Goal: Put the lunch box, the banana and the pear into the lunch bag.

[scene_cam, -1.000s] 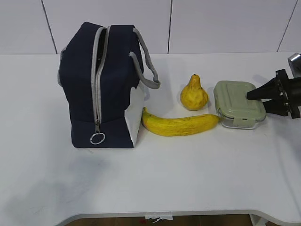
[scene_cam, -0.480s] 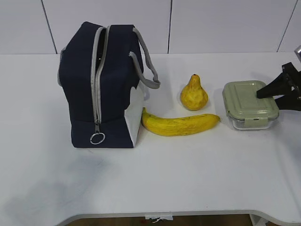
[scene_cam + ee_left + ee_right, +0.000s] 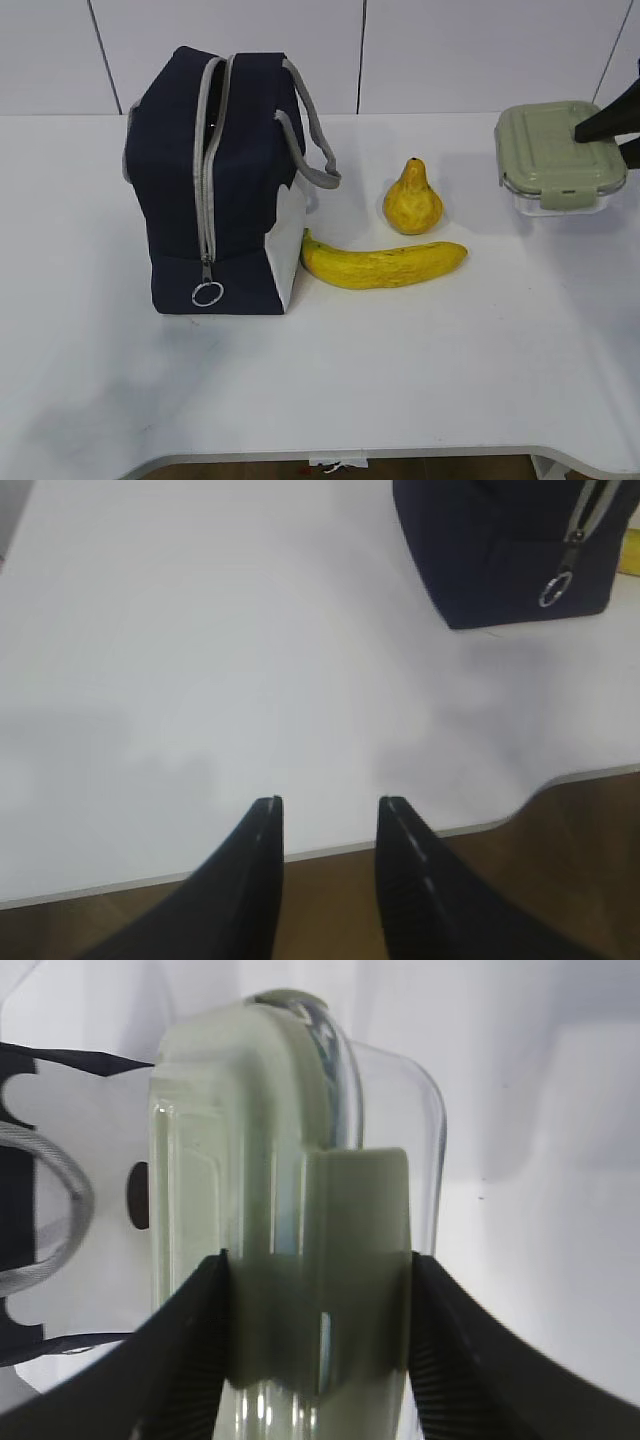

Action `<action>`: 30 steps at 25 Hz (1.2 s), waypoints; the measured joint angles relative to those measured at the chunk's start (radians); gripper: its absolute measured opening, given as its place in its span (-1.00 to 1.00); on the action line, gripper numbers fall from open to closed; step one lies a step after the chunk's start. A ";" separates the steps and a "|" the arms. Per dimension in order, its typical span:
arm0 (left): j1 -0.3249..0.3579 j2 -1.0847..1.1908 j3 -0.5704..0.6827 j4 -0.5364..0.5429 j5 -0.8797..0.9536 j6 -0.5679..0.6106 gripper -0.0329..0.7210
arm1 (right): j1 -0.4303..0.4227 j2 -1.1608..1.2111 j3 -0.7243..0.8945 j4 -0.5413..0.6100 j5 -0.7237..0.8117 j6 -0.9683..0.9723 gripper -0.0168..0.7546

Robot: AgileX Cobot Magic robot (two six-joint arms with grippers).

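Note:
The lunch box [image 3: 555, 150], clear with a sage-green lid, hangs above the table at the far right, and my right gripper [image 3: 605, 135] is shut on its right end. In the right wrist view both fingers press the box [image 3: 300, 1210] across lid and base, gripper [image 3: 318, 1260]. The yellow pear [image 3: 412, 200] stands mid-table with the banana [image 3: 385, 265] lying just in front of it. The navy lunch bag [image 3: 200, 180] stands at the left, its zipper gaping near the top. My left gripper [image 3: 330, 802] is open and empty over the table's front edge, left of the bag [image 3: 500, 550].
The bag's grey handles [image 3: 315, 150] arch toward the pear. The zipper's ring pull [image 3: 208, 294] hangs low on the bag's near face. The white table [image 3: 400, 380] ends at a rounded front edge, with a white wall behind.
My right gripper has lifted the lunch box off the table from beside the banana's tip, carrying it up and to the right. Bag, pear and banana have not moved.

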 joint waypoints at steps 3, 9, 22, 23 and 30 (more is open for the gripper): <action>0.000 0.068 0.000 -0.090 -0.022 0.000 -0.26 | 0.011 -0.049 0.002 0.000 0.004 0.022 0.00; 0.000 0.216 -0.058 -0.240 -0.089 0.000 -0.26 | 0.053 -0.130 0.006 0.044 0.019 0.045 0.00; 0.000 0.775 -0.342 -0.564 -0.132 0.183 -0.18 | 0.230 -0.169 0.006 0.256 0.023 0.047 0.00; 0.000 0.814 -0.363 -0.577 -0.137 0.199 -0.12 | 0.246 -0.169 0.006 0.256 0.023 0.047 0.00; 0.002 1.144 -0.503 -0.774 -0.154 0.434 0.03 | 0.375 -0.169 0.006 0.268 0.023 0.044 0.00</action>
